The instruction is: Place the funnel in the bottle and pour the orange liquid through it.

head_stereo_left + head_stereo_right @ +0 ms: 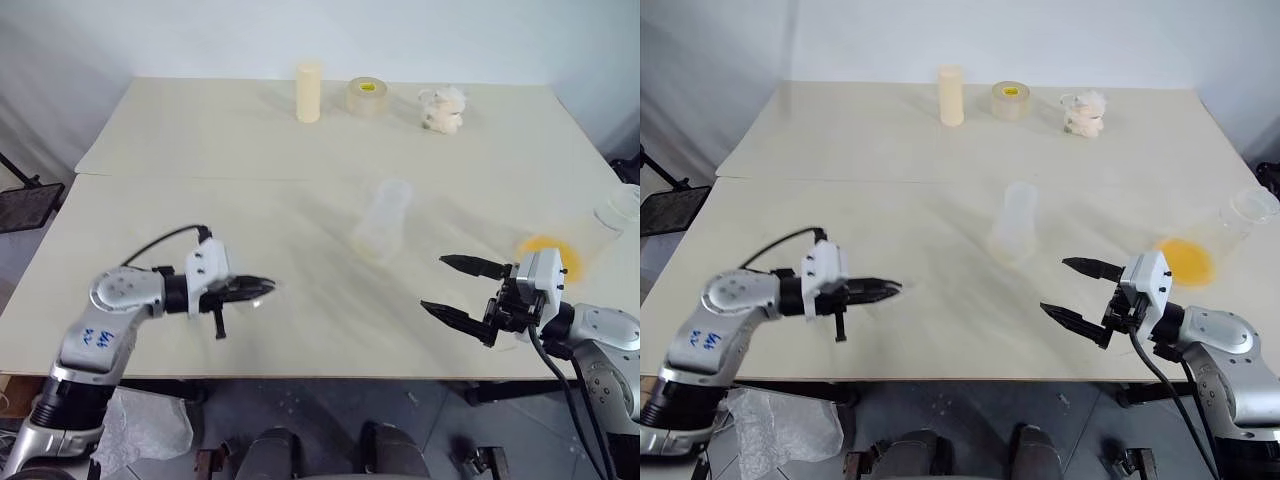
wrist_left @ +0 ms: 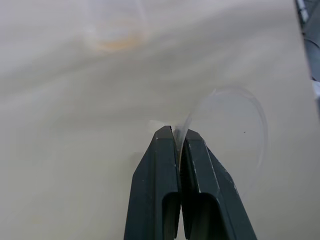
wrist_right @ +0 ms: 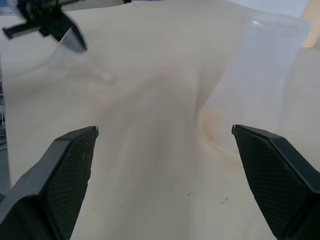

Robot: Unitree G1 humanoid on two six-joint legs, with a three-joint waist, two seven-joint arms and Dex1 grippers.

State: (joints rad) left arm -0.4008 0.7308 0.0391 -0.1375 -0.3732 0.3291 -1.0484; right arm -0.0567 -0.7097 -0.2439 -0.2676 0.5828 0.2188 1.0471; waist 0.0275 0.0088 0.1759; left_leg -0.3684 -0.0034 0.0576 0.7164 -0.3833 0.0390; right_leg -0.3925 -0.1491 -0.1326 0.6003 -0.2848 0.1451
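Up close, our left wrist view shows what the head views blur: the left gripper (image 2: 179,142) has its jaws pinched on the thin clear rim of the funnel (image 2: 235,125), a near-colourless plastic cone held above the pale surface (image 1: 300,150). From the head, the bottle (image 1: 381,228) stands translucent and whitish, a wide base tapering to a narrower neck; the funnel is off to its left, nearer us. Our right gripper (image 1: 458,290) hangs near the bottle on its right with jaws spread wide and empty. Beyond it, the orange liquid (image 1: 548,255) pools inside a clear cup (image 1: 610,225).
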